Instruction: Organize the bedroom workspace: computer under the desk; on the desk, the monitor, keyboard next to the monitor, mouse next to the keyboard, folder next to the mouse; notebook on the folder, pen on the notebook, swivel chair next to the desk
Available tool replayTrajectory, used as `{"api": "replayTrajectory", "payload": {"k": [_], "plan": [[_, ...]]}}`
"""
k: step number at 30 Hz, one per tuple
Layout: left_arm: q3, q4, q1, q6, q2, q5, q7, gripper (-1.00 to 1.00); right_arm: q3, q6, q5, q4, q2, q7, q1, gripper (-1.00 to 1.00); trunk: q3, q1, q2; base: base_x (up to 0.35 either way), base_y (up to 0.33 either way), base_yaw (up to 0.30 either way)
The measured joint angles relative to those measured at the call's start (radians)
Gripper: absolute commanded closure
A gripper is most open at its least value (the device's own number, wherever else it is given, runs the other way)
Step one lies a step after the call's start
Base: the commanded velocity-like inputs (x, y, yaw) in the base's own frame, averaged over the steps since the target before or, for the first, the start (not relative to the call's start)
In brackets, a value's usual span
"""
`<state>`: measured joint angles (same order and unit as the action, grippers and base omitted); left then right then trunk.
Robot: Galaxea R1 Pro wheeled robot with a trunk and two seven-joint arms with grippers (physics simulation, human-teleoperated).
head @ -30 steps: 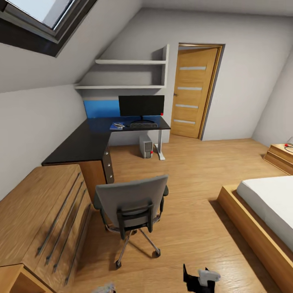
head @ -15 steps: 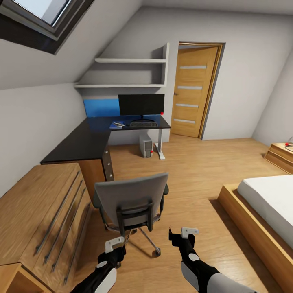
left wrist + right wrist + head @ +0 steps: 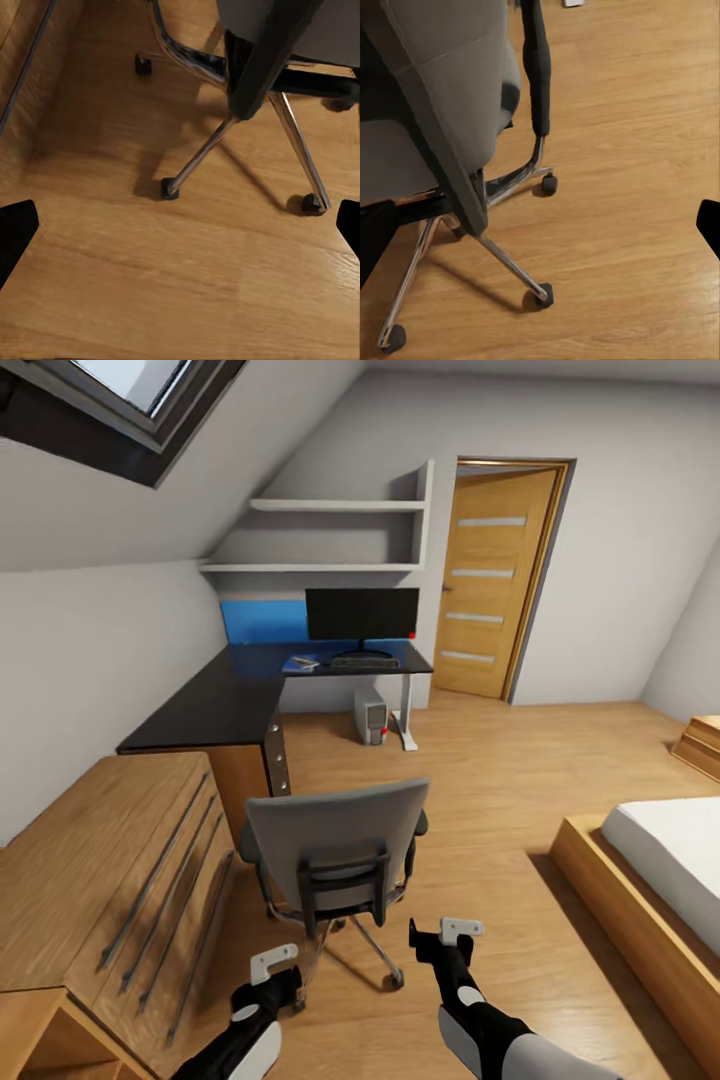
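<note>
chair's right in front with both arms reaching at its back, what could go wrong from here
1. The chair stands on casters, so a one-sided push could spin or roll it off course.
2. The wooden chest sits close beside it; a caster or armrest might catch there.
3. The left gripper and right gripper are raised behind the chair, and could snag its back.

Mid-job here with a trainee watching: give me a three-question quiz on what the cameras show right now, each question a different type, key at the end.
1. True or false: the swivel chair has its back turned toward the robot.
2. Multiple choice: the monitor stands on A) the wooden chest, B) the desk, C) the bed.
3. Fill in: the computer stands on the floor ____ the desk.

Key:
1. True. The left gripper and right gripper are raised behind the chair, touching nothing.
2. B
3. under
</note>
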<state>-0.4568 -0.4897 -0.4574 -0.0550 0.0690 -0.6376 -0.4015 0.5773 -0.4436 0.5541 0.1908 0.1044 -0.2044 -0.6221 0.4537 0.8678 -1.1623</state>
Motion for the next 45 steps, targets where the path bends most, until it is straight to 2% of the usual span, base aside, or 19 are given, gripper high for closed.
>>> {"api": "replayTrajectory", "payload": {"k": [5,17,37,40,41,43,45], "plan": [[-0.002,0.000,0.000,-0.002,-0.004,0.000,-0.023,-1.00,0.000,-0.006,0.001,0.000,0.002,0.000,0.000,-1.00,0.018,0.019,-0.035,0.000,0.000,0.049],[0.000,0.001,0.000,-0.002,-0.005,-0.001,-0.024,-1.00,0.000,-0.008,-0.003,-0.002,-0.001,0.001,0.001,-1.00,0.055,0.065,-0.119,-0.001,0.000,0.000],[0.000,0.002,0.000,-0.002,-0.005,-0.002,-0.023,-1.00,0.000,-0.009,-0.006,-0.010,-0.003,0.002,0.001,-1.00,0.118,0.142,-0.259,-0.119,0.000,0.000],[-0.003,0.057,0.000,0.001,0.000,-0.004,-0.015,-1.00,0.004,-0.016,-0.009,-0.010,-0.001,0.007,0.001,-1.00,0.128,0.153,-0.280,0.000,0.000,0.000],[-0.007,0.070,-0.002,0.003,0.011,0.002,-0.010,-1.00,0.004,-0.009,-0.011,0.004,0.000,0.008,-0.004,-1.00,0.131,0.157,-0.287,0.000,0.000,0.000],[-0.007,0.032,-0.021,0.004,0.012,0.005,-0.011,-1.00,0.004,0.016,-0.011,0.014,0.000,0.006,-0.027,-1.00,0.137,0.165,-0.301,0.000,0.000,0.000],[-0.007,0.012,-0.091,0.022,0.013,0.003,-0.014,-1.00,0.002,0.132,-0.012,0.021,0.001,0.003,-0.123,-1.00,0.143,0.173,-0.315,0.000,0.000,0.000]]}}
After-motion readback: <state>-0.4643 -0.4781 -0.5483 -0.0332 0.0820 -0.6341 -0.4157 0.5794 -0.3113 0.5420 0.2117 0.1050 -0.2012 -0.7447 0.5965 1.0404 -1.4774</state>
